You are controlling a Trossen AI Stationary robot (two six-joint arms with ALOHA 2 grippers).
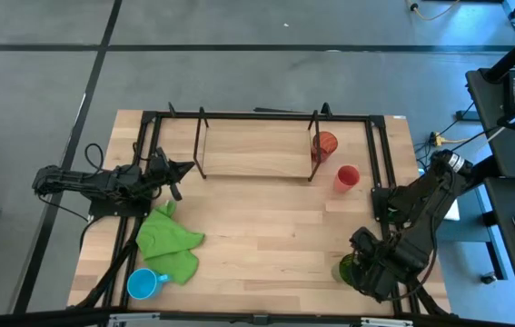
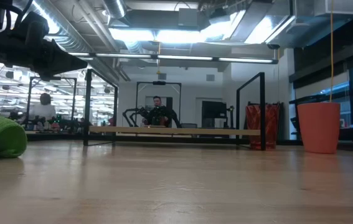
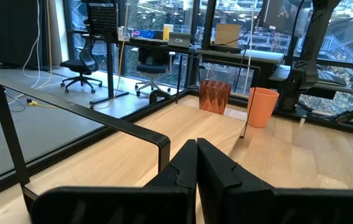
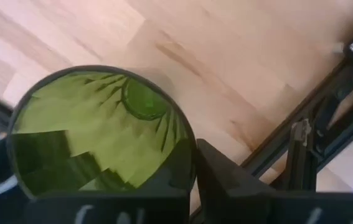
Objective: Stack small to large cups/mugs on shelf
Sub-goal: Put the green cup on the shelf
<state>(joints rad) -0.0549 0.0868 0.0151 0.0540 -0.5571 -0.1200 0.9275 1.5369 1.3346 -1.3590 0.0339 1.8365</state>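
Note:
The green translucent tumbler [image 4: 95, 134] is at the table's near right corner [image 1: 345, 269], with my right gripper [image 4: 196, 171] shut on its rim from above. The red-orange tumbler [image 1: 325, 145] stands on the table just past the right end of the shelf [image 1: 255, 165]. The small red cup [image 1: 347, 178] stands on the table just right of the shelf. The light-blue mug [image 1: 143, 284] stands upright at the near left. My left gripper [image 1: 183, 169] is shut and empty at the shelf's left end. My right gripper holds the green tumbler by its rim wall [image 4: 188, 146]. One finger is inside the tumbler and one finger [image 4: 226, 183] is outside it. The fingers point down from above. The tumbler is upright with its mouth up; whether it is off the table I cannot tell.
A bright green cloth [image 1: 170, 243] lies at the near left beside the mug. A black metal frame [image 1: 380, 154] runs around the tabletop, close to the right arm. A person shows far off in the room in the low view [image 2: 157, 109].

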